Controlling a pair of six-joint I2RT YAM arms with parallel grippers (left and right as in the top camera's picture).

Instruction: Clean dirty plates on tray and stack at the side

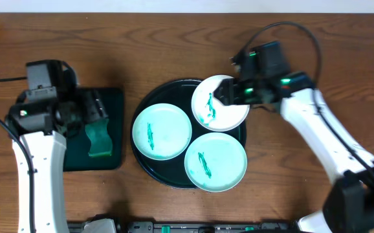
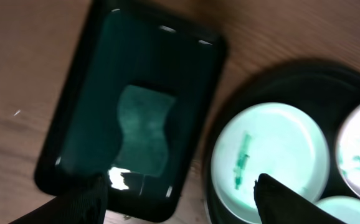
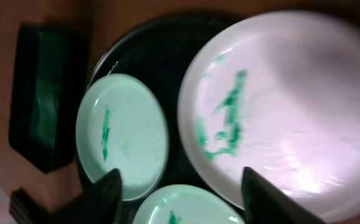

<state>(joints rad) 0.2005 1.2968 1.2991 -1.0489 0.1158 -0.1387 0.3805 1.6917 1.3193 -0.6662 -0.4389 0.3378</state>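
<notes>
Three white plates with teal-green scribbles lie on the round black tray [image 1: 172, 91]: a left plate [image 1: 162, 131], a front plate [image 1: 215, 162] and a back-right plate [image 1: 229, 113] that overlaps the tray's rim. My right gripper [image 1: 229, 92] hovers open at the back-right plate's edge. In the right wrist view its jaws [image 3: 183, 196] are spread wide, with that plate [image 3: 279, 106] large and close and one finger over its edge. My left gripper [image 1: 96, 107] is open over the green tray, its jaws [image 2: 180, 202] empty.
A teal-green sponge [image 1: 99, 139] lies in a small rectangular dark green tray [image 1: 116, 158] left of the black tray; both show in the left wrist view, the sponge [image 2: 142, 134] inside the green tray [image 2: 93, 74]. Wooden table lies all around.
</notes>
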